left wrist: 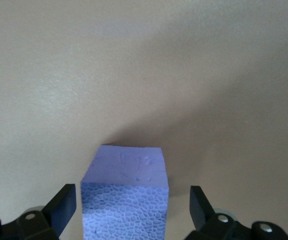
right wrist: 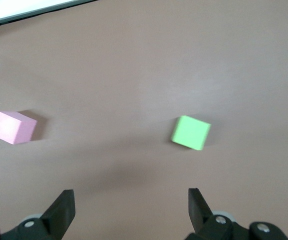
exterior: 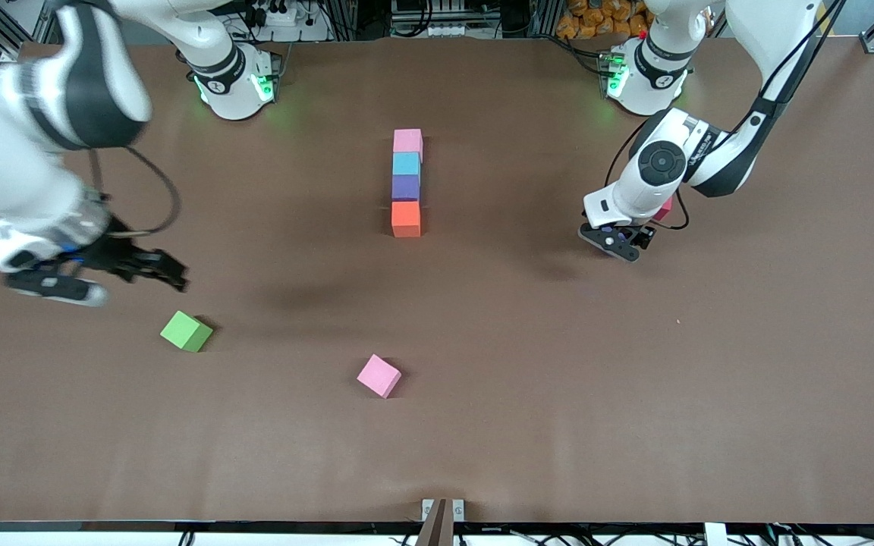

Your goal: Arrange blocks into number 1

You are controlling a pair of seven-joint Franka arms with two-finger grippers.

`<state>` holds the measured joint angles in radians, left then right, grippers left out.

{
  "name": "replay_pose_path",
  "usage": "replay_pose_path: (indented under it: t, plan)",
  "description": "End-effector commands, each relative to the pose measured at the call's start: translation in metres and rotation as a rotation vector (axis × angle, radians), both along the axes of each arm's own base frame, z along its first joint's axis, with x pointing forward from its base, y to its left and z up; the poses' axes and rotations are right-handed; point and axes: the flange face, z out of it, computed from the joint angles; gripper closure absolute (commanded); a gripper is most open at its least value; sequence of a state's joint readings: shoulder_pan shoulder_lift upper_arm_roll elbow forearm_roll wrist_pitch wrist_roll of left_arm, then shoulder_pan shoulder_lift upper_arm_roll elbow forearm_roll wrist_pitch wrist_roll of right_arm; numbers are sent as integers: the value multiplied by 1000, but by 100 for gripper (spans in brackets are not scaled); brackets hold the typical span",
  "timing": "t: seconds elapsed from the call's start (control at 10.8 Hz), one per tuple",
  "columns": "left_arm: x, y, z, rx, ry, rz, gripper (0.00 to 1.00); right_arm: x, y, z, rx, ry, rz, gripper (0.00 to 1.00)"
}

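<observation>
A: Logging the table near to far. Closest to the front camera is a loose pink cube [exterior: 378, 375], lying skewed. A green cube [exterior: 186, 331] lies a little farther off, toward the right arm's end; it looks like no part of the figure.

B: And the column?

A: Mid-table, four cubes in a touching line running away from the camera: orange cube [exterior: 406, 219] nearest, then purple cube [exterior: 405, 187], light blue cube [exterior: 406, 164], then a second pink cube [exterior: 407, 142] at the top, set slightly off line toward the left arm's end.

B: Step in hand?

A: Judged: fetching another block for the "1". The left gripper [exterior: 619, 241] is low over the table toward the left arm's end, jaws spread, with a second purple cube [left wrist: 125, 195] between the fingers but not clamped, gaps showing on both sides. A bit of red shows just beside that wrist; cannot identify it.

B: Next move?

A: Probably a squeeze on that cube, then a carry to the column.

B: Right arm?

A: Right gripper [exterior: 145, 267] is over the table near the green cube, jaws wide, holding nothing, wrist pointing almost straight down. It is moving quickly.
</observation>
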<state>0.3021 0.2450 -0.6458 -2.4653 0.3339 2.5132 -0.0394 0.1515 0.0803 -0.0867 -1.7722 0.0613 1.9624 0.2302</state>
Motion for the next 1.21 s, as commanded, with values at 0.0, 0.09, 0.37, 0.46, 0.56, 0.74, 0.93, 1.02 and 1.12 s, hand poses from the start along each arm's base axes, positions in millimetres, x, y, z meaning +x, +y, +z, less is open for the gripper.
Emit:
replay_pose_path:
  t: [0.0,0.09,0.37,0.46,0.56,0.74,0.93,1.02,1.12]
  plan:
    - [-3,3,-4,2,-4,-29,0,-16,-28,68,-19,26,39,0]
    - [-6,4,-7,5,3,-29,0,-19,-39,83,-21,32,57,0]
    - [-8,17,-10,11,16,-8,0,-40,-61,111,-70,15,114,0]
    - [-8,20,-11,12,19,-8,0,-48,-62,116,-81,33,112,0]
    - [-8,20,-11,11,20,-11,0,-60,-65,127,-82,46,103,0]
    - [-7,22,-11,13,19,3,2,-65,-80,129,-77,82,65,0]
    - [-5,25,-10,14,15,38,87,-63,-87,135,-79,71,64,0]
    - [-5,25,-10,15,15,45,100,-61,-88,139,-81,61,64,0]
    - [-4,25,-9,14,10,49,100,-60,-83,139,-82,60,71,0]
